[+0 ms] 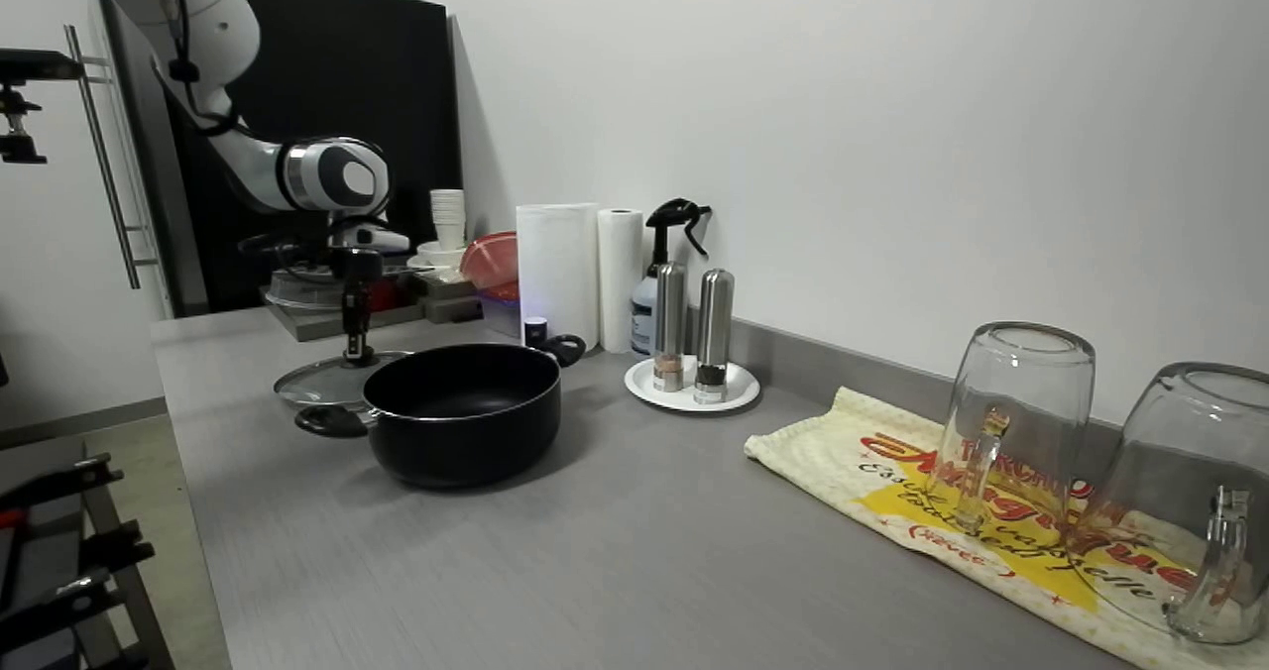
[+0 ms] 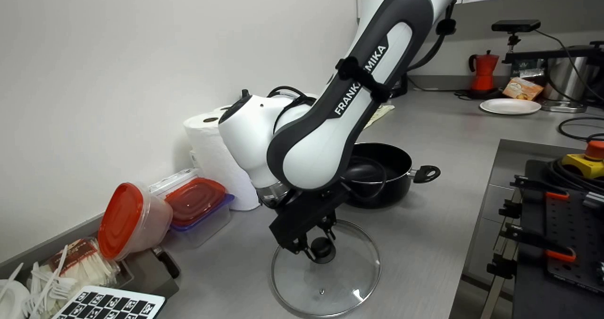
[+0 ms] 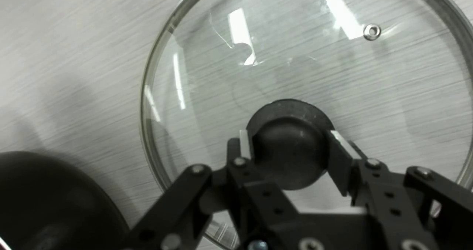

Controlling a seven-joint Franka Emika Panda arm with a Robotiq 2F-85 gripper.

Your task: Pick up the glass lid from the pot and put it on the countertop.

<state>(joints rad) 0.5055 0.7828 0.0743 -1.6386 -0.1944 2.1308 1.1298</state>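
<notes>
With my claw (image 3: 292,146) I pinch the black knob (image 3: 292,155) of the glass lid (image 1: 322,384) from both sides. The lid appears to rest flat on the bench (image 1: 595,541), just beside the pot (image 1: 463,442) and, in an exterior view, nearer the bench's far left corner. Two metal mills (image 1: 714,323) stand on a white plate (image 1: 639,380) near the wall edge.
</notes>
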